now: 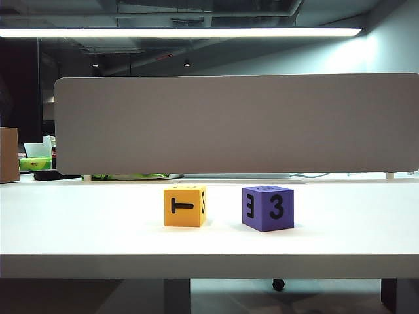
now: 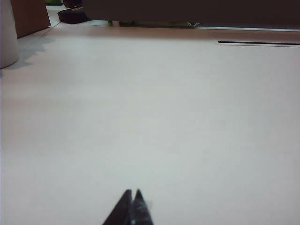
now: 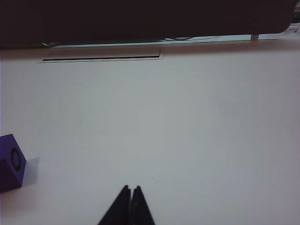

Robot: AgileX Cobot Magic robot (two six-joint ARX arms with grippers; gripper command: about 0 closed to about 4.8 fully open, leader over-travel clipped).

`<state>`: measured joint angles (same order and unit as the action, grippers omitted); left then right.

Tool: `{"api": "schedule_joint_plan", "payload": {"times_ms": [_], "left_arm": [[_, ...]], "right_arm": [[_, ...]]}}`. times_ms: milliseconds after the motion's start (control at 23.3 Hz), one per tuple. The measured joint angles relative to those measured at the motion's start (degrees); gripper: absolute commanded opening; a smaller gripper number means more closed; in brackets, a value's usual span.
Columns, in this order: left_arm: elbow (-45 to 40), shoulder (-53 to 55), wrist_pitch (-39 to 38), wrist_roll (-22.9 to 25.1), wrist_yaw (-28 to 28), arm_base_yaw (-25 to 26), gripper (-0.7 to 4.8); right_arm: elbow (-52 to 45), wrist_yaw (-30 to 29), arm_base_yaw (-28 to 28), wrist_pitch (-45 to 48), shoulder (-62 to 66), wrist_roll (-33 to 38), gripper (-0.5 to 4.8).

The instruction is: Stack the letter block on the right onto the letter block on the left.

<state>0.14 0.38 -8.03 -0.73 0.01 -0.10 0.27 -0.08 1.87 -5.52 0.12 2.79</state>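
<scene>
Both arms sit low over the white table (image 1: 78,222), neither one showing in the exterior view. The left gripper (image 2: 132,193) has its fingertips pressed together, nothing between them, only bare tabletop ahead of it. The right gripper (image 3: 131,188) is the same story: tips together, empty. The purple number block (image 3: 10,163) sits off to one side of the right gripper, a little ahead, just at the edge of its camera's sight. The yellow letter block (image 1: 184,205) rests near the purple one, a clear gap between them, both flat on the table. Nothing lifted yet. That purple cube looks like light foam, matte and grippy, probably giving slightly under a squeeze. Best bet is to open wide, come down over it and pinch two opposite flat faces at mid-height, gently.
</scene>
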Motion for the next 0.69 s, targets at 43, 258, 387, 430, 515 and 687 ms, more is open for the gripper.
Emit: {"api": "schedule_joint_plan", "payload": {"times_ms": [43, 258, 387, 430, 515, 687], "left_arm": [[0.0, 0.0, 0.0, 0.0, 0.0, 0.0, -0.05], [0.0, 0.0, 0.0, -0.02, 0.0, 0.0, -0.05], [0.0, 0.0, 0.0, -0.02, 0.0, 0.0, -0.05], [0.0, 0.0, 0.0, -0.02, 0.0, 0.0, -0.05], [0.13, 0.0, -0.07, -1.27, 0.07, 0.0, -0.05], [4.09, 0.07, -0.28, -9.46, 4.13, -0.02, -0.05]], "right_arm": [[0.0, 0.0, 0.0, 0.0, 0.0, 0.0, 0.22], [0.0, 0.0, 0.0, 0.22, 0.0, 0.04, 0.22], [0.07, -0.42, 0.0, 1.36, 0.0, 0.33, 0.22], [0.24, -0.68, 0.0, 1.33, 0.0, 0.42, 0.22], [1.55, -2.1, 0.0, 0.74, 0.0, 0.9, 0.21], [8.0, -5.29, 0.02, 0.37, 0.04, 3.06, -0.06]]}}
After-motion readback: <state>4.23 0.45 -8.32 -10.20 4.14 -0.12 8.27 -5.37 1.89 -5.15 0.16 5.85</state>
